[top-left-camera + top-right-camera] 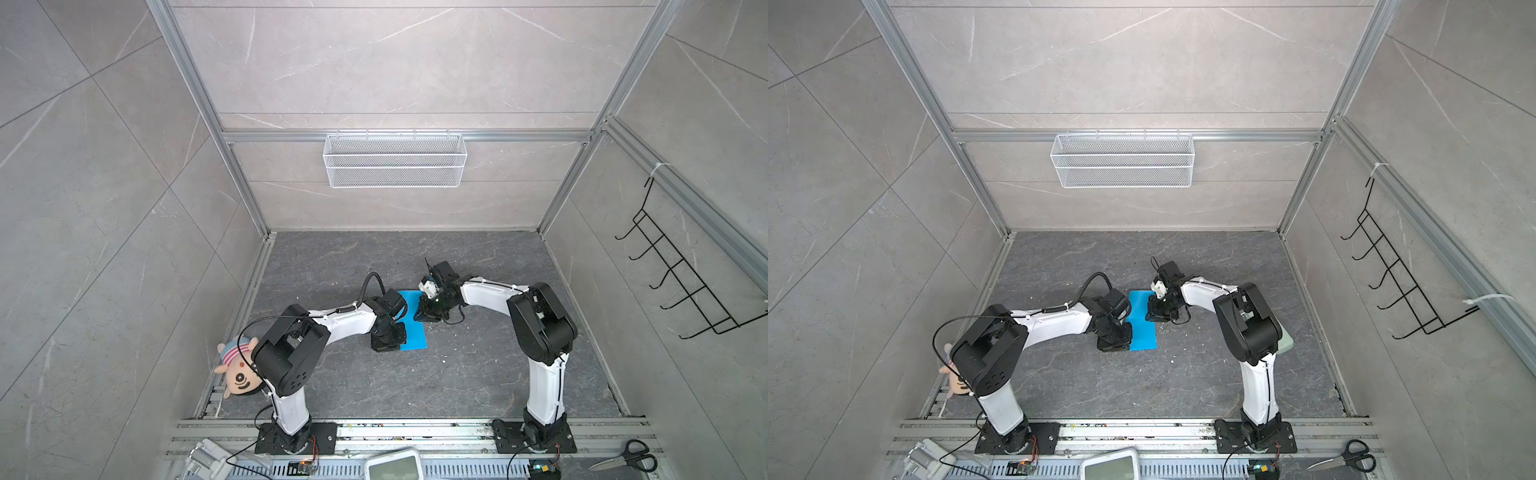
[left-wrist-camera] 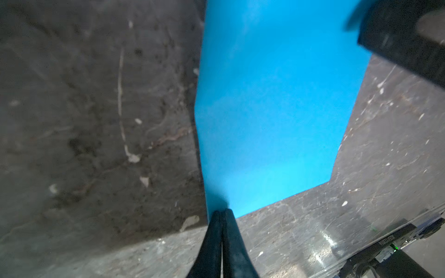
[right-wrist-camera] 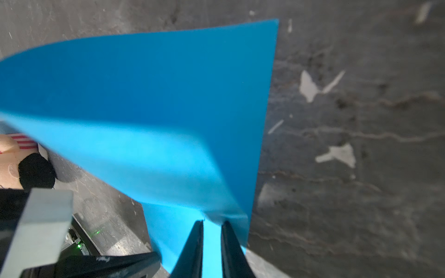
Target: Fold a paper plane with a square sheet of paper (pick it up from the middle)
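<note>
The square sheet of paper (image 1: pixel 415 328) (image 1: pixel 1144 328) is bright blue and lies mid-table between the arms as a narrow rectangle. It fills the upper middle of the left wrist view (image 2: pixel 269 108). My left gripper (image 1: pixel 388 338) (image 2: pixel 222 211) is shut, its tips at the sheet's near left corner; I cannot tell whether paper is pinched. My right gripper (image 1: pixel 428 313) (image 3: pixel 212 222) stands over the far right part with a narrow gap between its fingers. Blue shows through that gap. In the right wrist view an upper layer of the paper (image 3: pixel 144 96) curls up from a straight edge, its corner at the fingertips. No paper plane is in view.
A plush doll (image 1: pixel 237 374) lies by the left arm at the table's left edge. Scissors (image 1: pixel 627 457) lie at the front right and a white device (image 1: pixel 395 463) at the front middle. A wire basket (image 1: pixel 395 160) hangs on the back wall, a black hook rack (image 1: pixel 681 274) on the right wall.
</note>
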